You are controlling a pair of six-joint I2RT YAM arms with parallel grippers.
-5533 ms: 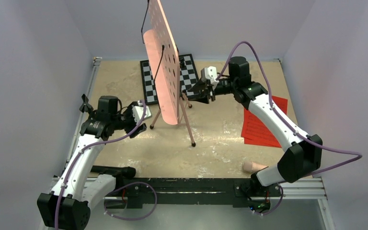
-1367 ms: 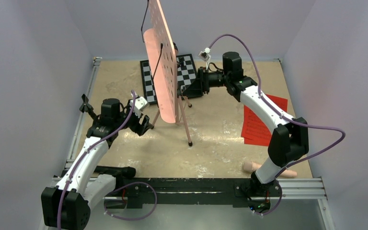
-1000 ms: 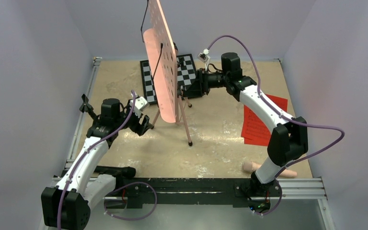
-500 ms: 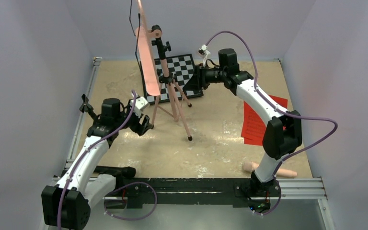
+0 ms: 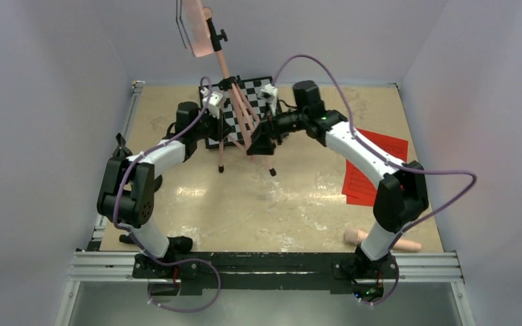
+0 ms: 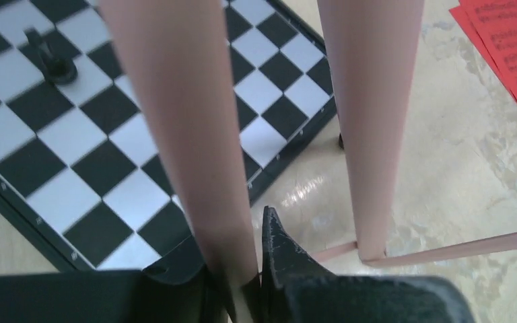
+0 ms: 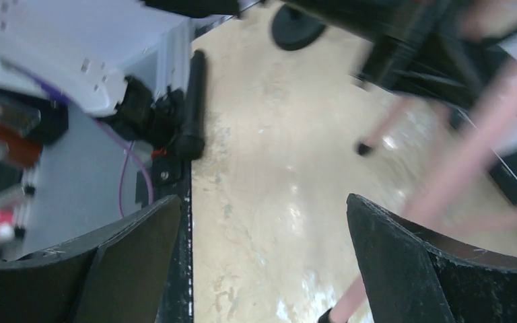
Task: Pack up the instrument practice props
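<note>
**Pink stand tilted, one leg pinched by the left arm**

Pink and thin-legged, the music stand point(image 5: 195, 28) leaned toward the back wall, its top end high above the rear of the table point(image 5: 299, 197). Its feet rested on the table just in front of the chessboard point(image 5: 266, 90).

The left gripper point(image 6: 249, 269) was clamped on one leg point(image 6: 188, 134) of the stand, with the fingers pressed tight against the pink tube. A second leg point(image 6: 370, 121) stood just beside it, untouched. A single black chess piece point(image 6: 48, 62) stood on the board beyond.

The right gripper point(image 7: 262, 202) hung near the stand's front legs with its jaws spread wide, holding nothing. A blurred pink leg crossed the right wrist view close to one finger point(image 7: 410, 269). Whether the two touched could not be told.

Red printed sheets point(image 5: 367, 178) lay flat on the right side of the table, well apart from the stand. The peach tube point(image 5: 357, 236) lay at the near right edge, partly hidden behind the right arm. A black peg stand point(image 5: 179, 242) lay by the left arm's base, mostly hidden.
</note>
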